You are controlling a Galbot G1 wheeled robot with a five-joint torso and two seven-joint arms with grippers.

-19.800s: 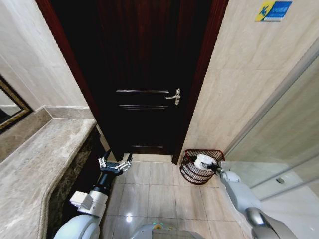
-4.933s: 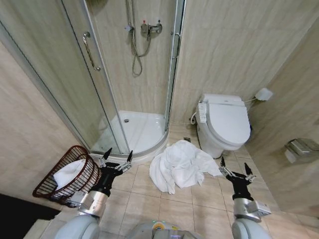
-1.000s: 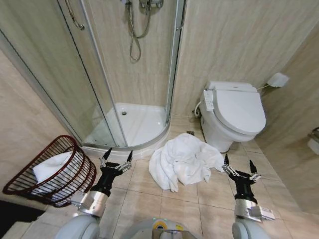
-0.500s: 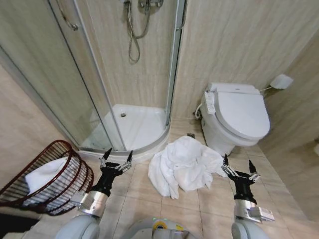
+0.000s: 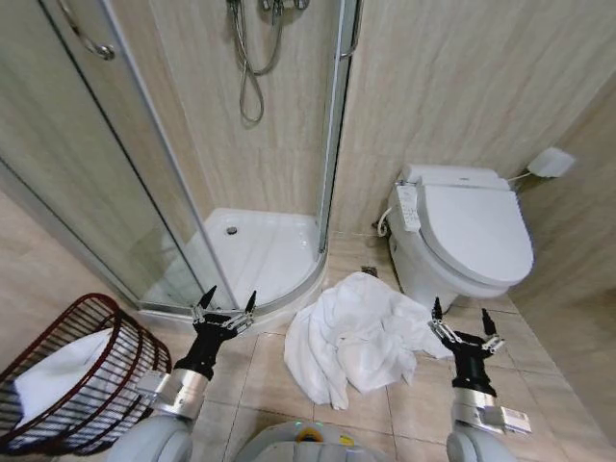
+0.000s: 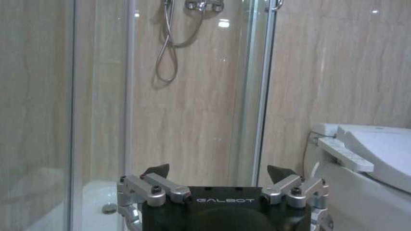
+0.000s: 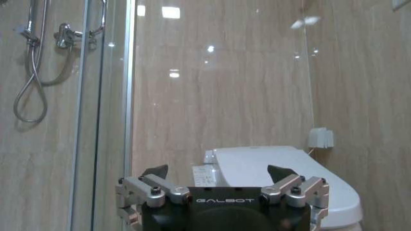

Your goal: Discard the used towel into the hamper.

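While the hamper (image 5: 77,385) stands upright, the towel (image 5: 356,332) lies crumpled.

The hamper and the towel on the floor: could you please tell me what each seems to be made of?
The hamper looks like dark reddish-brown coated wire: thin rings and ribs with open gaps. The towel on the tiles seems to be soft white cloth, probably terry: it lies crumpled in thick folds.

I see a white towel (image 5: 354,332) heaped betw. my black-and-silver grippers, left (image 5: 225,306) & right (image 5: 465,322). Dark reddish-brown wire hamper (image 5: 82,380) w/ white cloth (image 5: 56,373) left of left one. White toilet (image 5: 469,234), beige tiles (image 5: 409,385).
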